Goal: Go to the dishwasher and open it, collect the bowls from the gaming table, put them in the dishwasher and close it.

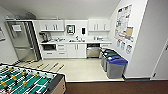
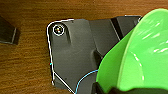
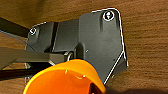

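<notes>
Across the pale tile floor, the dishwasher [image 1: 93, 52] sits under the white counter, a stainless front with a dark band along its top. Its door is shut. A lime green bowl [image 2: 140, 55] hangs close over the brown wood floor, with my left gripper [image 2: 112, 89] shut on its rim. My right gripper [image 3: 92, 88] is shut on an orange bowl [image 3: 65, 77], also above the wood floor. The gaming table is in view.
A table-football table [image 1: 25, 82] with a green field stands at the near left. Grey bins, one with a blue lid [image 1: 116, 66] and others with green lids [image 1: 110, 53], line the right wall beside the dishwasher. A tall steel fridge [image 1: 22, 40] stands at the far left.
</notes>
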